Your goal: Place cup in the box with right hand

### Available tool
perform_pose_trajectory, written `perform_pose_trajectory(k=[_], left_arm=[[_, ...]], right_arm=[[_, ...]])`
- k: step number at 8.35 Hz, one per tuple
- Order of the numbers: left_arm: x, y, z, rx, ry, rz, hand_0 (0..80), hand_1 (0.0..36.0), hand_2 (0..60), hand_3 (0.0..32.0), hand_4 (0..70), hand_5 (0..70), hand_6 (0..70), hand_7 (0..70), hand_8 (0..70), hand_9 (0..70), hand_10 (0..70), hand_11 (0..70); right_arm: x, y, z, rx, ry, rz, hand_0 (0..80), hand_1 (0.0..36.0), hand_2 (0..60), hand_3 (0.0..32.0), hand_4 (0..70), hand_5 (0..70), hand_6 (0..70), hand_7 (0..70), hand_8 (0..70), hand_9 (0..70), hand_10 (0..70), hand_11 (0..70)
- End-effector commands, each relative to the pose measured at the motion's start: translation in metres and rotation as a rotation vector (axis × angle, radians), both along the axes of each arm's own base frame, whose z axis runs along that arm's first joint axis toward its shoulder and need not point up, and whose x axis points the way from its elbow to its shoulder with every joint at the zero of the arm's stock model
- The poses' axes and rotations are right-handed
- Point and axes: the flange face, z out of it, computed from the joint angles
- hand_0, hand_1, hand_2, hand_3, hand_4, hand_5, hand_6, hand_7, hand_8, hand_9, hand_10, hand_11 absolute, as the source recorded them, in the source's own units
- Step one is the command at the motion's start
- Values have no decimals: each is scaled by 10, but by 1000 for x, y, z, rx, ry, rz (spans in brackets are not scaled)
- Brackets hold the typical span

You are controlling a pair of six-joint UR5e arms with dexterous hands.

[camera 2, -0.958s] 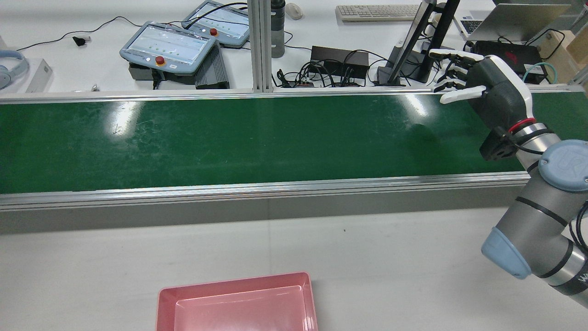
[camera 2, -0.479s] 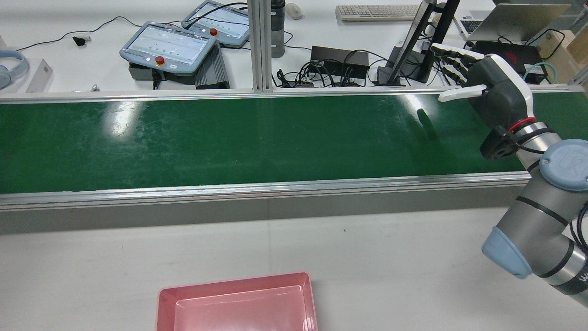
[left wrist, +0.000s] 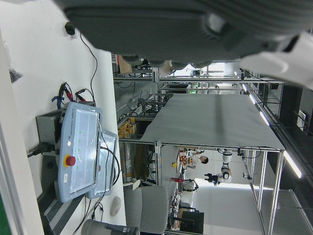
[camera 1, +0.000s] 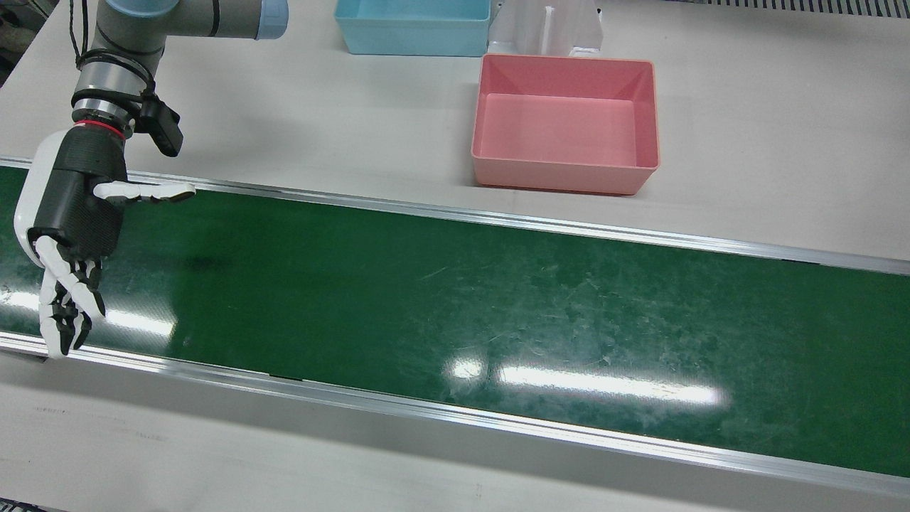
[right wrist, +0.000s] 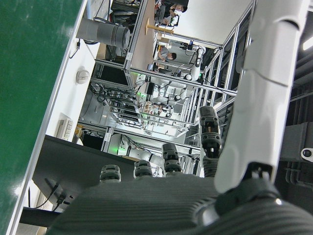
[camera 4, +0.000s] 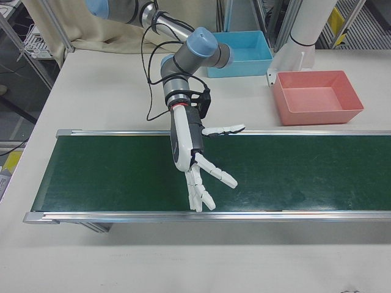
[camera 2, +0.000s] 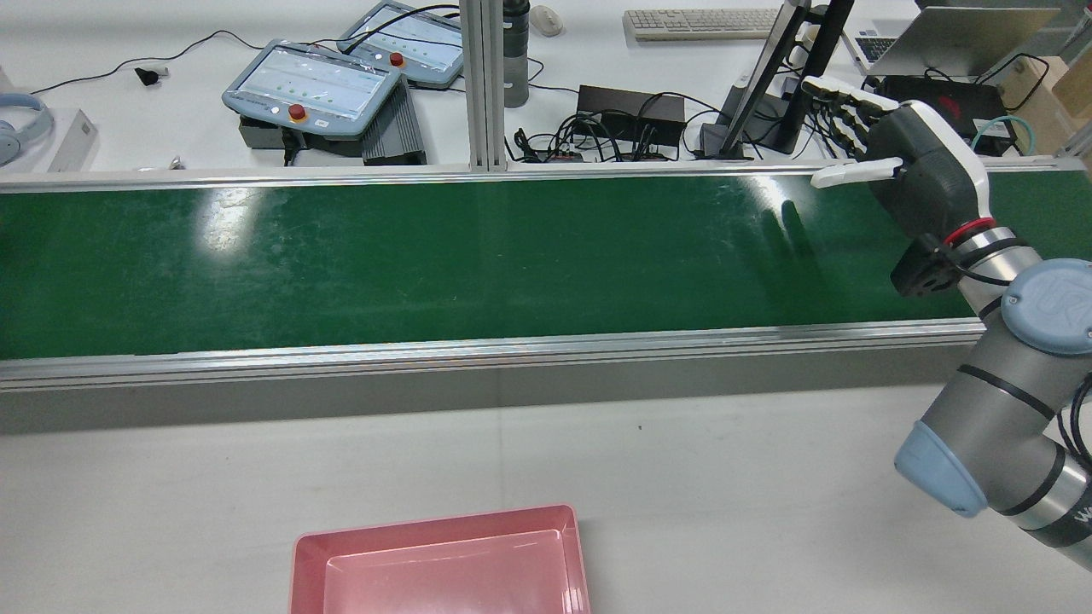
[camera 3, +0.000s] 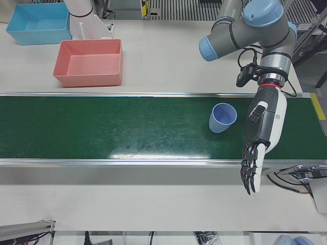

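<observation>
A pale blue cup (camera 3: 223,117) stands upright on the green belt (camera 3: 102,127); only the left-front view shows it. My left hand (camera 3: 260,138) is open and empty, just to the cup's right in that view, fingers pointing at the belt's near edge. My right hand (camera 1: 71,235) is open and empty over the other end of the belt, far from the cup. It also shows in the rear view (camera 2: 904,158) and in the right-front view (camera 4: 195,155). The pink box (camera 1: 565,178) sits empty on the white table beside the belt, and shows in the rear view (camera 2: 439,520).
A blue box (camera 1: 412,43) stands behind the pink one, next to a white pedestal (camera 1: 547,28). Metal rails (camera 1: 498,213) run along both belt edges. Teach pendants (camera 2: 311,85), cables and a monitor stand (camera 2: 768,85) lie beyond the belt's far side.
My right hand's fingers have straightened and lifted a little toward the belt's far edge. The arm has barely moved.
</observation>
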Motion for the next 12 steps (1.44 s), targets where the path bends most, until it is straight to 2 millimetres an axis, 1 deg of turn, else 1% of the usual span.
perform_pose_trajectory(k=[1, 2, 3, 4, 5, 6, 7, 8, 9, 10, 11, 12], left_arm=[[0, 0, -1, 2, 0, 0, 0, 0, 0, 0, 0, 0, 0, 0, 0, 0, 0, 0], [1, 0, 0, 0, 0, 1, 0, 0, 0, 0, 0, 0, 0, 0, 0, 0, 0, 0], [0, 0, 0, 0, 0, 0, 0, 0, 0, 0, 0, 0, 0, 0, 0, 0, 0, 0], [0, 0, 0, 0, 0, 0, 0, 0, 0, 0, 0, 0, 0, 0, 0, 0, 0, 0], [0, 0, 0, 0, 0, 0, 0, 0, 0, 0, 0, 0, 0, 0, 0, 0, 0, 0], [1, 0, 0, 0, 0, 1, 0, 0, 0, 0, 0, 0, 0, 0, 0, 0, 0, 0], [1, 0, 0, 0, 0, 1, 0, 0, 0, 0, 0, 0, 0, 0, 0, 0, 0, 0], [0, 0, 0, 0, 0, 0, 0, 0, 0, 0, 0, 0, 0, 0, 0, 0, 0, 0], [1, 0, 0, 0, 0, 1, 0, 0, 0, 0, 0, 0, 0, 0, 0, 0, 0, 0], [1, 0, 0, 0, 0, 1, 0, 0, 0, 0, 0, 0, 0, 0, 0, 0, 0, 0], [0, 0, 0, 0, 0, 0, 0, 0, 0, 0, 0, 0, 0, 0, 0, 0, 0, 0], [1, 0, 0, 0, 0, 1, 0, 0, 0, 0, 0, 0, 0, 0, 0, 0, 0, 0]], right_arm=[[-1, 0, 2, -3, 3, -1, 609, 116, 0, 0, 156, 71, 97, 349, 92, 191, 48, 91], [-1, 0, 2, -3, 3, 0, 613, 100, 0, 0, 183, 81, 123, 438, 166, 305, 103, 169], [-1, 0, 2, -3, 3, 0, 598, 118, 0, 0, 162, 87, 140, 495, 214, 380, 129, 206], [0, 0, 2, -3, 3, 0, 599, 104, 0, 0, 179, 93, 163, 591, 266, 455, 158, 247], [0, 0, 2, -3, 3, 2, 604, 91, 0, 0, 198, 96, 175, 640, 292, 491, 173, 268], [0, -1, 2, -2, 2, 2, 598, 104, 0, 0, 180, 94, 169, 620, 278, 473, 164, 256], [-1, -1, 1, 0, 1, 0, 604, 97, 0, 0, 188, 93, 163, 592, 265, 453, 157, 245], [0, 0, 2, -3, 3, 0, 586, 126, 0, 0, 152, 93, 160, 580, 258, 444, 153, 240], [-1, -1, 1, 0, 1, 0, 594, 116, 0, 0, 164, 92, 157, 570, 250, 434, 148, 234], [0, -1, 1, -1, 1, 2, 581, 134, 0, 0, 140, 91, 156, 566, 248, 431, 147, 232], [0, -1, 0, 1, 0, 2, 610, 97, 0, 0, 191, 91, 156, 565, 247, 429, 146, 230], [0, -1, 0, -1, 1, 2, 617, 89, 0, 0, 200, 91, 155, 562, 246, 428, 145, 230]])
